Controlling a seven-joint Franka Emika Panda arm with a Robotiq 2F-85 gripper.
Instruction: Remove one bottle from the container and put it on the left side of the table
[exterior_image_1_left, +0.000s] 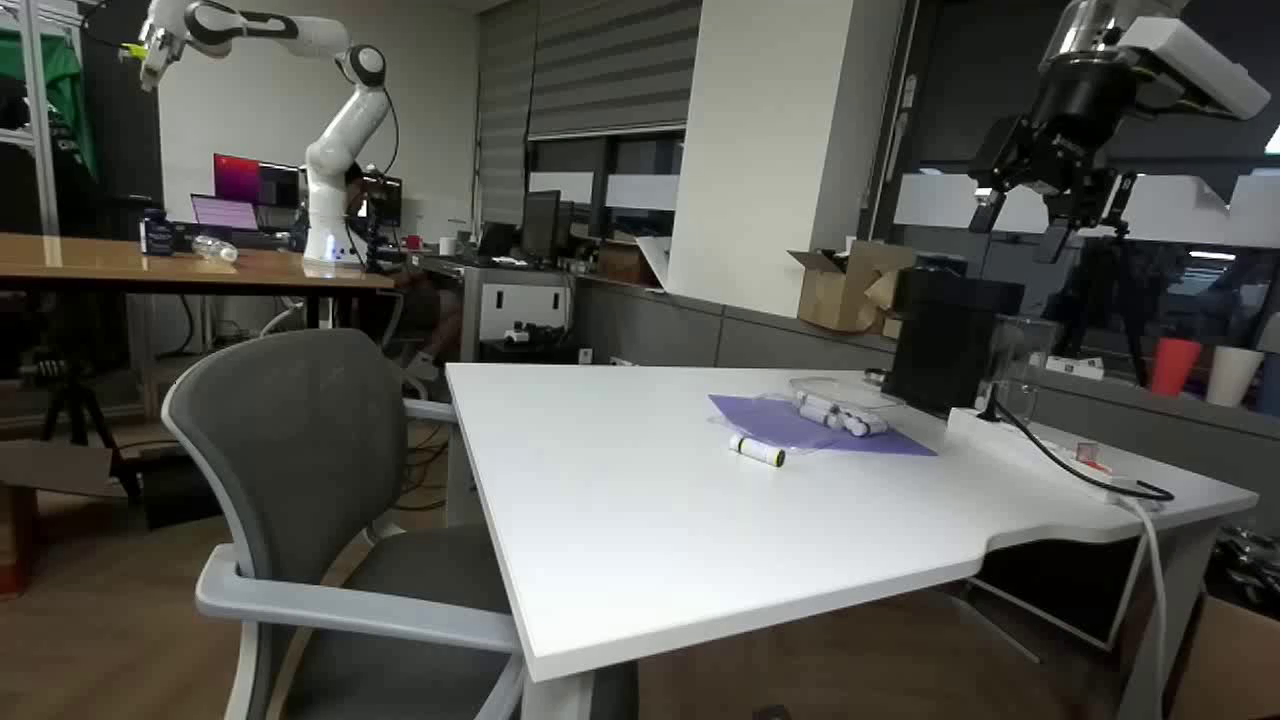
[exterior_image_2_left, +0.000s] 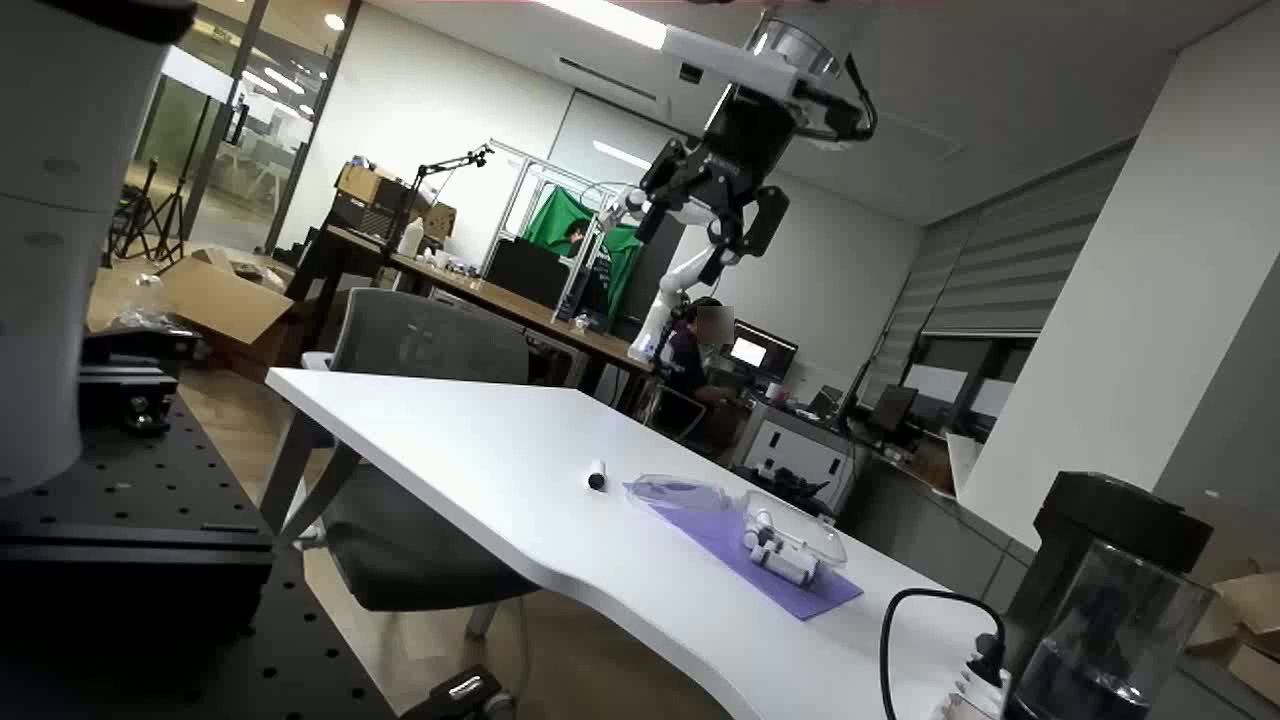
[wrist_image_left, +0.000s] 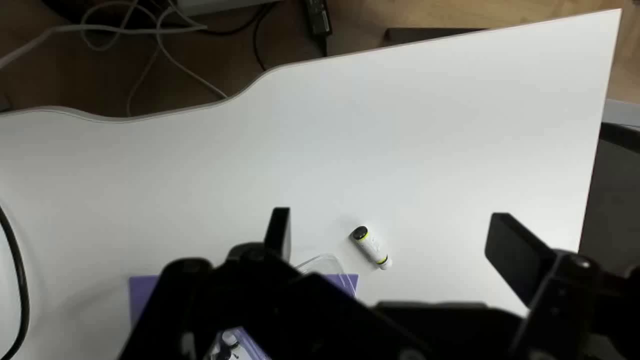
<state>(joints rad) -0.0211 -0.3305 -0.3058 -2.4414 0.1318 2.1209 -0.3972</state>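
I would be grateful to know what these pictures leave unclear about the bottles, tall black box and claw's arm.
Any print on the lone bottle, wrist view: too small and blurred.
Number of clustered bottles: they overlap in both exterior views; the claw covers most in the wrist view.
Any contents of the tall black box, both exterior views: hidden by opaque sides.
The claw's arm, both exterior views: cut off by the top edge.

A white, yellow-banded, black-ended bottle (wrist_image_left: 371, 246) lies on its side on the white table (wrist_image_left: 440, 130), well below the fingers (wrist_image_left: 520, 255).
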